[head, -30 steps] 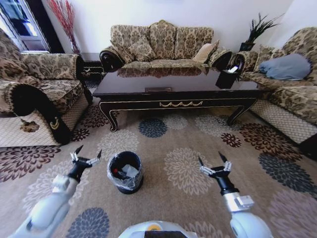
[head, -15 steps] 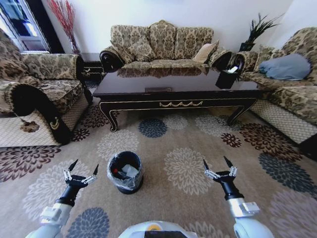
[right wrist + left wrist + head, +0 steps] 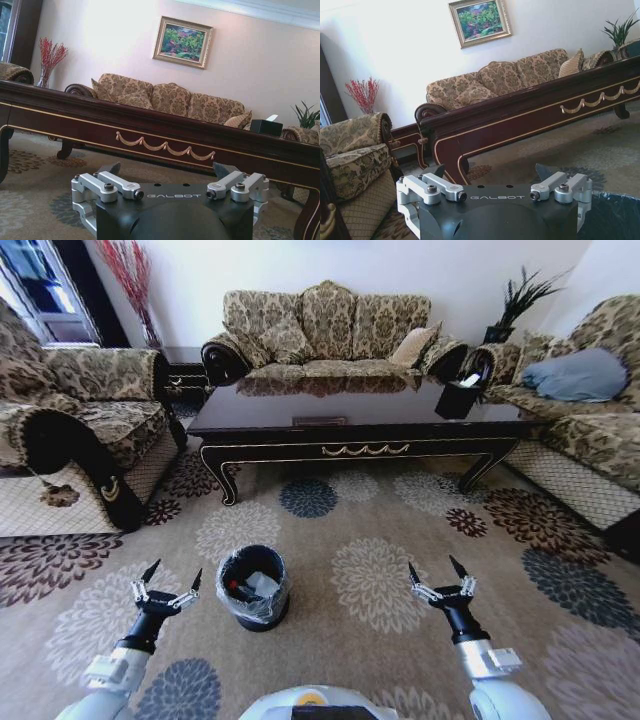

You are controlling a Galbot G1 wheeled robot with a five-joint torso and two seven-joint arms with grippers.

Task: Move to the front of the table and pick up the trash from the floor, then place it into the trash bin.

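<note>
A floral-patterned carpet [image 3: 370,580] in beige, with dark blue, brown and cream blooms, covers the floor. Against the pale back wall [image 3: 300,265] stands a damask three-seat sofa [image 3: 325,330] with dark curved arms; matching seats flank it, an armchair [image 3: 75,425] at the left and another sofa [image 3: 590,410] at the right (a grey-blue cushion [image 3: 578,375] lies on it). A framed landscape painting [image 3: 182,42] hangs above the sofa. Red branches [image 3: 128,275] stand in the left corner beside a window [image 3: 30,285], a green plant [image 3: 525,295] at the right.

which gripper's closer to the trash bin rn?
Left. The left gripper hangs open just beside the trash bin; the right gripper hangs open well off on its other side.
</note>
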